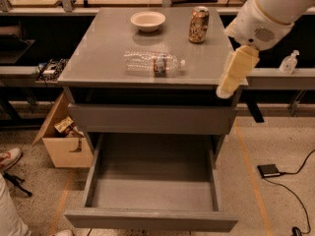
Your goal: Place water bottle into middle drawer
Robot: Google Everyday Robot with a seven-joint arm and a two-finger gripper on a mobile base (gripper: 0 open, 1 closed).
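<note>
The water bottle [153, 63] lies on its side on the grey tabletop [103, 43], near the front edge, white cap pointing right. The middle drawer [152, 183] is pulled out wide below the tabletop and holds nothing. My gripper [227, 84], cream-coloured, hangs from the white arm [268, 14] over the table's front right corner. It is to the right of the bottle, apart from it, and above the drawer's right side.
A white bowl [147, 20] and a gold-brown can [199, 24] stand at the back of the tabletop. A white spray bottle [289, 63] sits on a ledge at right. A cardboard box [64, 139] stands left of the cabinet. A black device [269, 170] with a cable lies on the floor at right.
</note>
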